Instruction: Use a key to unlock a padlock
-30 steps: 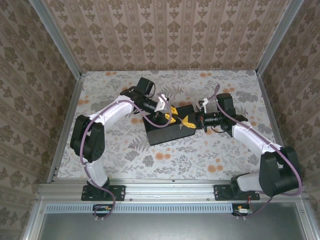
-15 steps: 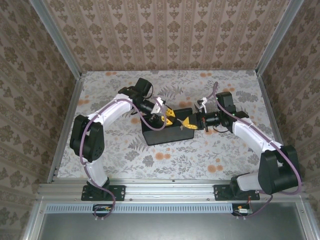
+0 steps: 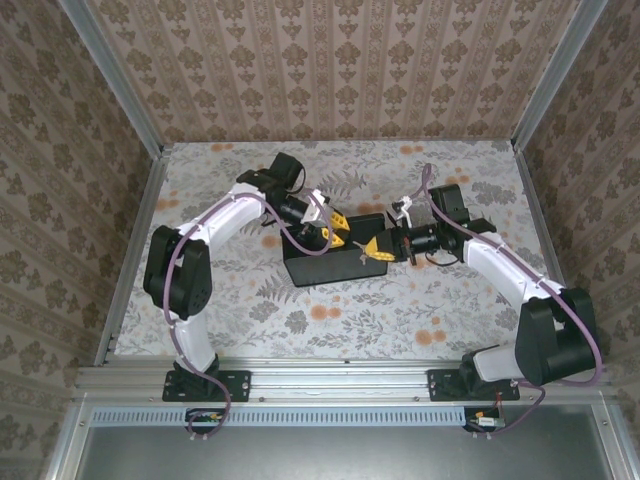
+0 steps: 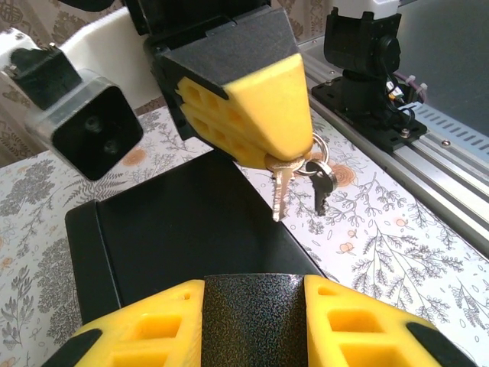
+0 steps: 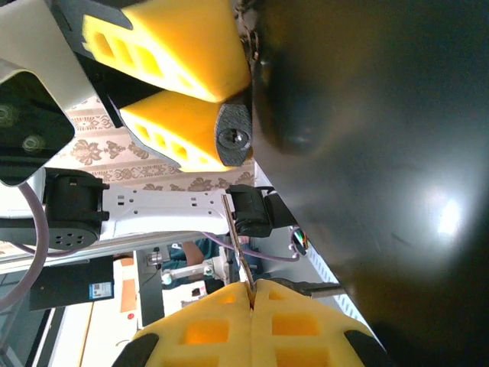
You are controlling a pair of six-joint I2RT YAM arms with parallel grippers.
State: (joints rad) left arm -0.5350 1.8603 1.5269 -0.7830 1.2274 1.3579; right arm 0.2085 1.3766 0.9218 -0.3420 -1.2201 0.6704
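Note:
My left gripper [image 4: 254, 284] [image 3: 335, 227] is shut on the padlock [image 4: 254, 321], a dark speckled metal block between its yellow fingers. In the right wrist view the padlock's underside [image 5: 234, 138], with its round keyhole, pokes out between those fingers. My right gripper [image 5: 252, 287] [image 3: 374, 246] is shut on the key [image 5: 235, 233], a thin sliver pointing toward the padlock with a gap between them. In the left wrist view the key [image 4: 280, 191] hangs from the right gripper's fingers [image 4: 256, 99] beside a second darker key [image 4: 322, 187] on a ring.
The black box [image 3: 328, 262] [image 4: 176, 229] [image 5: 382, 153] lies on the floral table under both grippers. The right arm's base [image 4: 367, 73] and the aluminium rail [image 4: 428, 164] line the near edge. Patterned walls close in the table's other sides.
The left gripper has shifted slightly left with the padlock, and the right gripper has edged left with the key. Both holds are unchanged.

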